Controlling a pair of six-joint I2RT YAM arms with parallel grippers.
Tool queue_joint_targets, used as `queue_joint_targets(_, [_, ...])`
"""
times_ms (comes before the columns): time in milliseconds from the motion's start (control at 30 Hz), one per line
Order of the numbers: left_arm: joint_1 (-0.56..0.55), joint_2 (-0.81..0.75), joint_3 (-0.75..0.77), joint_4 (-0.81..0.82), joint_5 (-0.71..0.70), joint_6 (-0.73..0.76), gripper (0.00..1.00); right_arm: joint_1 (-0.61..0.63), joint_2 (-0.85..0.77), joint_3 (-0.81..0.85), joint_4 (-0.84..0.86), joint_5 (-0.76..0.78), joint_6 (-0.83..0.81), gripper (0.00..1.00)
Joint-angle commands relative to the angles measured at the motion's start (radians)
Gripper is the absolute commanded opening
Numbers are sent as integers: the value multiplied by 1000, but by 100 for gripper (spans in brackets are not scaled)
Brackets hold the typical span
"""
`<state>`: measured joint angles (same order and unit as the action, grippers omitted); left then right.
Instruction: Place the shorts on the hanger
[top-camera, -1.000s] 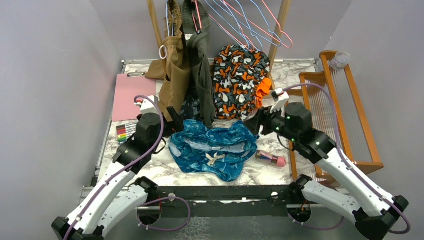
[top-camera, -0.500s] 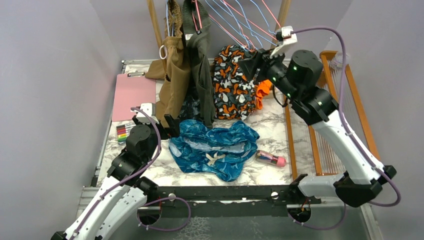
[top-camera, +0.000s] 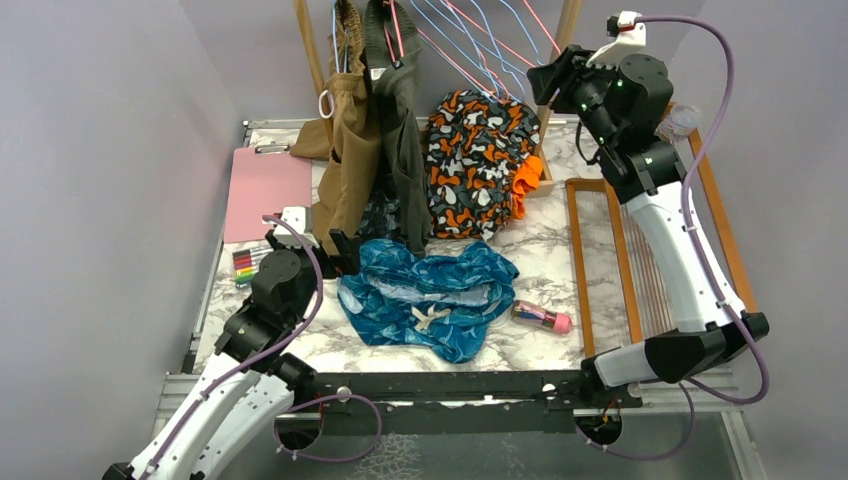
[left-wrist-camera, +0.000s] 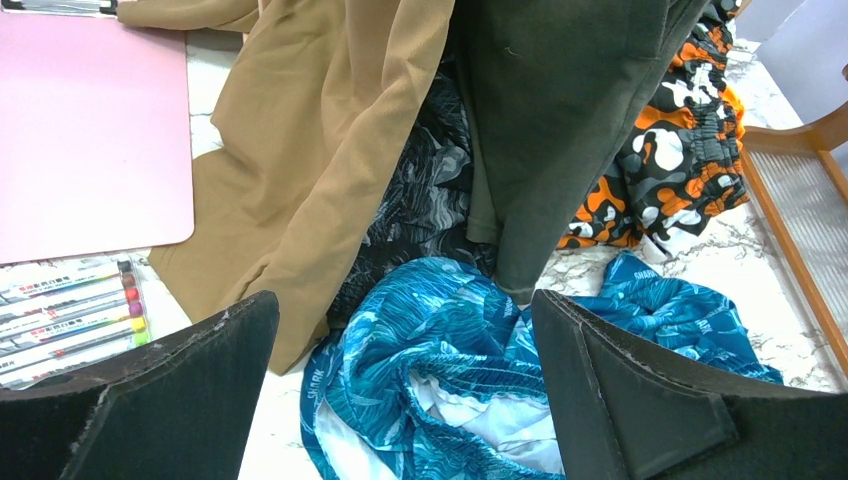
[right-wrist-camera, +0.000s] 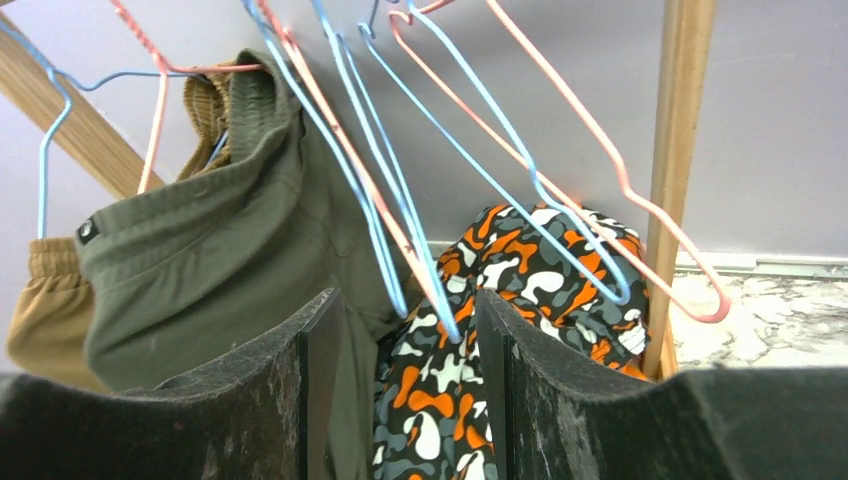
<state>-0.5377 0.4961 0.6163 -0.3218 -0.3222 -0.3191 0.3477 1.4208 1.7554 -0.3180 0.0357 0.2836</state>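
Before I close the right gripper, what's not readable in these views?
Right wrist view: whether the right gripper touches the hanger; depth unclear.
Top and right wrist views: hanger hooks, cut off by the upper edge.
Left wrist view: far edge of the shorts under the olive garment, near part behind the left gripper.

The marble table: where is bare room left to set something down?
Bare marble lies between the shorts and the wooden frame, in front of the patterned garment. The back left is crowded: hanging garments, pink clipboard, markers.
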Motion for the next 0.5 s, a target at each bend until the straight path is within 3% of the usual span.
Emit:
queue_joint_targets(0, [3,6,-4,35,30,17,99,-32,16,-61,139,-145,-6,55])
queue_joint_targets(300, [4,31,-6,45,46,26,99,-32,-19,-224,360,-270,21,56])
queue_joint_targets(467, [4,47,-5,45,52,26,99,-30,-17,-238,358,-362,54,57])
